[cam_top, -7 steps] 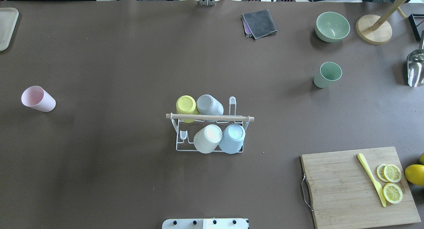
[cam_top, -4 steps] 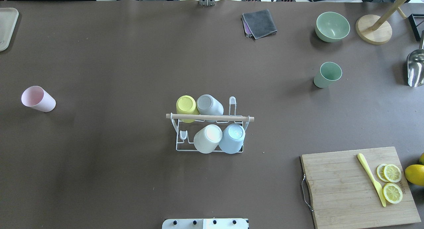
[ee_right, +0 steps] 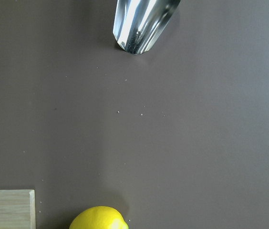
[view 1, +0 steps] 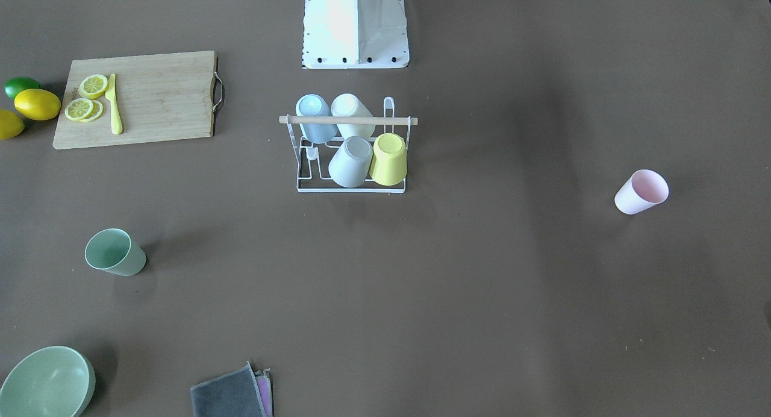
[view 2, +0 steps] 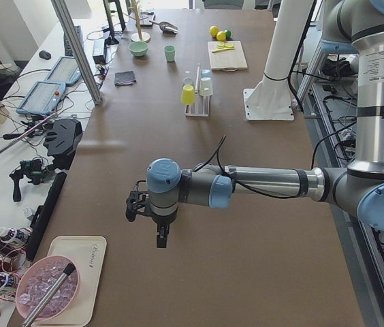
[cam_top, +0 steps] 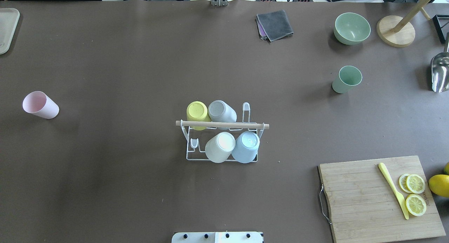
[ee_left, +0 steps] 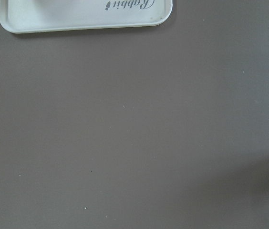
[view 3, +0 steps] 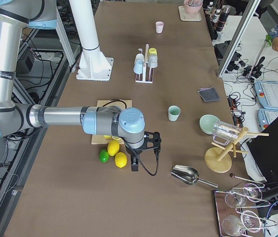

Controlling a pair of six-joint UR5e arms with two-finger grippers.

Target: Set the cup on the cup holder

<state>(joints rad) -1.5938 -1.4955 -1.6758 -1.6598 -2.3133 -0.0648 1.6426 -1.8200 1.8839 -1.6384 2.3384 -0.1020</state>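
Observation:
The white wire cup holder [cam_top: 222, 124] with a wooden rod stands mid-table and carries several upturned cups: yellow, grey, white, blue; it also shows in the front view [view 1: 348, 120]. A pink cup [cam_top: 40, 105] stands far left, apart from it, and a green cup [cam_top: 346, 79] stands upright at the right. My left gripper [view 2: 159, 235] hangs over bare table near a white tray, far from the holder. My right gripper [view 3: 134, 165] hangs near the lemons. Whether either is open or shut I cannot tell. Neither wrist view shows fingers.
A cutting board [cam_top: 379, 197] with lemon slices and a yellow knife lies at the front right, lemons [view 3: 121, 159] beside it. A green bowl [cam_top: 352, 28], grey cloth [cam_top: 274, 24], wooden stand [cam_top: 395, 31] and metal scoop [cam_top: 440, 72] sit at the back right. A tray [cam_top: 6, 28] is back left.

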